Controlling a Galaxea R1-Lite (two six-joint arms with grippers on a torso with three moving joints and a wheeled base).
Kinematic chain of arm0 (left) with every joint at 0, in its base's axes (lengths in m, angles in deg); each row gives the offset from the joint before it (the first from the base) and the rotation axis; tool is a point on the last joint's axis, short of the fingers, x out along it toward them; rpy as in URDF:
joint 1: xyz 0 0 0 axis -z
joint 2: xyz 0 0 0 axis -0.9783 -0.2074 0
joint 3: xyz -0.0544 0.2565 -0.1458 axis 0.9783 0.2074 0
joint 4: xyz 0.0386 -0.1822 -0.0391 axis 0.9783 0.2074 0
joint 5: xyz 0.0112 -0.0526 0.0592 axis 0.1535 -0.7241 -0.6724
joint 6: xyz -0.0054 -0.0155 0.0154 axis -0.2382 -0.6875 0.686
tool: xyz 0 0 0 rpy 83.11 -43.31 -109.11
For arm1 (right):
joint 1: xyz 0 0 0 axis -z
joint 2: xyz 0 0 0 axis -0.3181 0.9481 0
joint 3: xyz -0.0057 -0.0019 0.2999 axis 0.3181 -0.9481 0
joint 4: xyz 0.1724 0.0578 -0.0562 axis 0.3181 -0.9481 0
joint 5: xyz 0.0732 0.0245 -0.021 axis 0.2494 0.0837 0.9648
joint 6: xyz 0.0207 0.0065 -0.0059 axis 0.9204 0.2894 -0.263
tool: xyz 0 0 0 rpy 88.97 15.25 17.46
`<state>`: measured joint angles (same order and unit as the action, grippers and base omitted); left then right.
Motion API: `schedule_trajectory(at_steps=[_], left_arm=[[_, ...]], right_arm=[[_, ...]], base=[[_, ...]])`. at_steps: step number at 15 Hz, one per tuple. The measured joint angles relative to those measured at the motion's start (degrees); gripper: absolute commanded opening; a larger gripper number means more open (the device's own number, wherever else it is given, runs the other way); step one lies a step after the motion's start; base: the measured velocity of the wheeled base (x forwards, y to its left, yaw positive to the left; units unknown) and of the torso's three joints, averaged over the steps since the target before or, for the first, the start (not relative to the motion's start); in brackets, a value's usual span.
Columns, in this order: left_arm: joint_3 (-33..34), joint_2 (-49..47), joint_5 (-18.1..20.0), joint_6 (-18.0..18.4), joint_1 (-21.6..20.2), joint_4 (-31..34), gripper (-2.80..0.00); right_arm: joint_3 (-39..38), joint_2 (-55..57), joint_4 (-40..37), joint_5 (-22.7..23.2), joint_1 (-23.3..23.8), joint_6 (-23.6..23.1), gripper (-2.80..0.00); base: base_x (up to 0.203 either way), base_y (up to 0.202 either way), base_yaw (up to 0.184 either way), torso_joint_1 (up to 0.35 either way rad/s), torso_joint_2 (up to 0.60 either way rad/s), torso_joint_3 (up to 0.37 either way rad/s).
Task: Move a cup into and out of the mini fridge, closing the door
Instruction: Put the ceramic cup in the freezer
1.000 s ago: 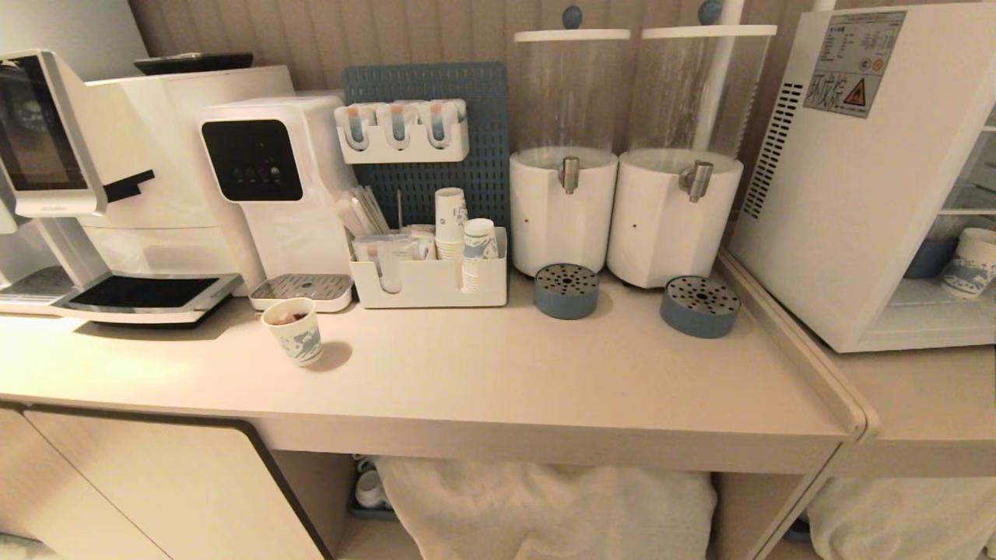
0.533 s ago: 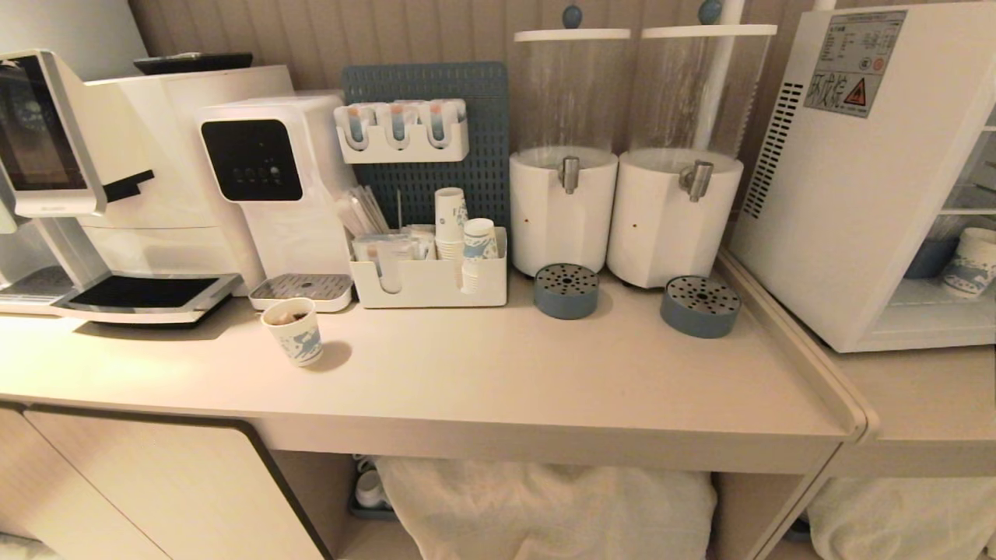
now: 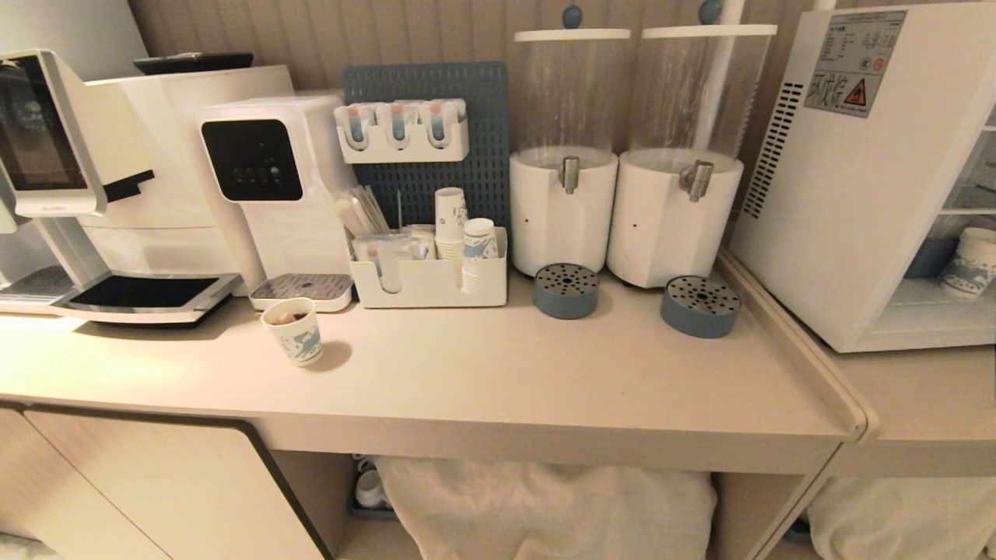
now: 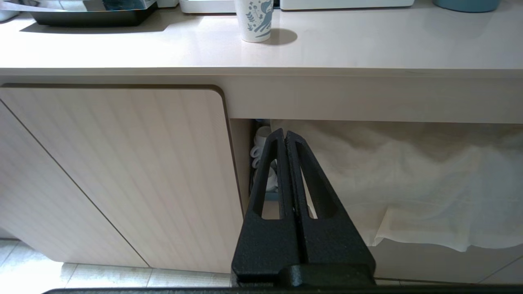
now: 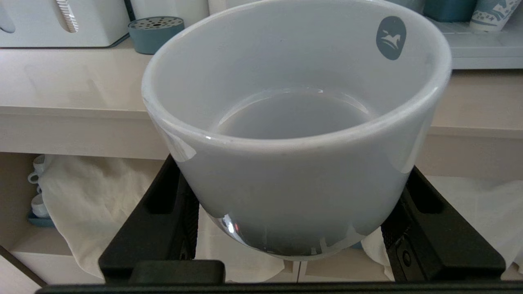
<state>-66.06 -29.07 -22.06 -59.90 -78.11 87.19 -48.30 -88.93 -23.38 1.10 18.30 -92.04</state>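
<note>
The cup (image 5: 286, 183), squat and white with a small blue mark inside its rim, fills the right wrist view. My right gripper (image 5: 294, 196) is shut on it, one black finger on each side of its body, in front of the counter edge and a little below it. The mini fridge (image 3: 856, 194) stands at the counter's right end, showing its vented side. Shelves and a paper cup (image 3: 973, 260) show at its front. I cannot tell whether the door lies across them. My left gripper (image 4: 284, 134) is shut and empty, parked low before the cabinet. Neither arm shows in the head view.
A patterned paper cup (image 3: 294, 332) stands on the counter (image 3: 545, 373) near the coffee machine (image 3: 117, 179). Two drink dispensers (image 3: 564, 210) with blue drip trays (image 3: 700, 306) stand left of the fridge. A white organiser (image 3: 428, 280) holds stacked cups. White cloth (image 3: 545, 505) hangs under the counter.
</note>
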Motion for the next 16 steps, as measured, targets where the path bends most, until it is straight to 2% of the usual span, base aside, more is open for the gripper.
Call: schedule_trajectory(at_steps=[14,16], left_arm=[[0.0,0.0,-0.1,-0.44,0.0,0.0,-2.8],[0.0,0.0,-0.1,-0.34,0.04,0.0,-2.8]], right_arm=[[0.0,0.07,0.05,-0.05,0.0,1.05,-2.8],[0.0,0.07,0.08,-0.01,0.02,1.06,-2.8]], base=[[0.0,0.0,0.0,0.0,0.0,0.0],[0.001,-0.103,0.018,0.002,0.0,0.002]])
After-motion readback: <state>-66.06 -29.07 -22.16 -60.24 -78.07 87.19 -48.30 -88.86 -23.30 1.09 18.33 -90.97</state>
